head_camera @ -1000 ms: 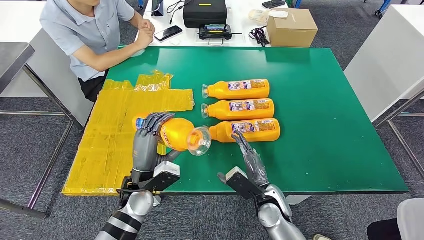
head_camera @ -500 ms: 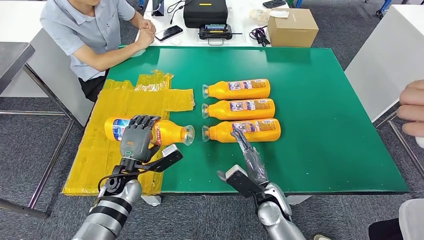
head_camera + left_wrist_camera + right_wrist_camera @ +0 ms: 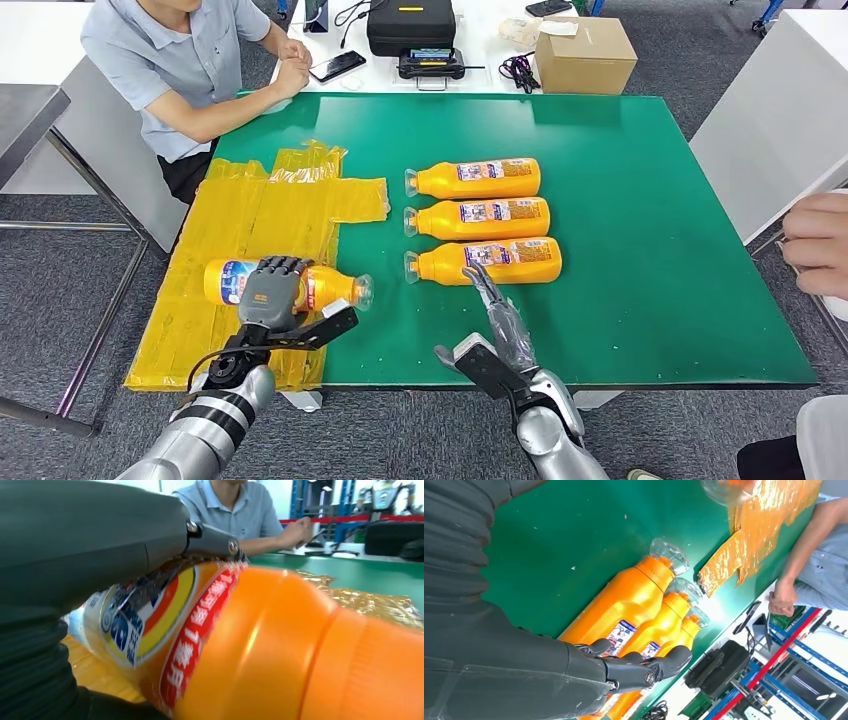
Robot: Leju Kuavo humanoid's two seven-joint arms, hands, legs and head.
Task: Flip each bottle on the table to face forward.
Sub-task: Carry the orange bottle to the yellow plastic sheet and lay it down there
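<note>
My left hand [image 3: 268,292] is wrapped over a bottle [image 3: 330,287] lying on the yellow sheet [image 3: 260,215] at the counter [image 3: 650,200] edge; its fingers hide most of the label. My right hand [image 3: 497,310] hovers, fingers straight and together, holding nothing, tips overlapping the nearest of three lined-up bottles [image 3: 478,220].

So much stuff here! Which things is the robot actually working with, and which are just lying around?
Part of the job:
- bottle gripped by the left hand, over the yellow sheet
- three bottles in a row on the green table
- right hand, holding nothing

Just lying about:
- cardboard box
- black case
- phone
- seated person
</note>
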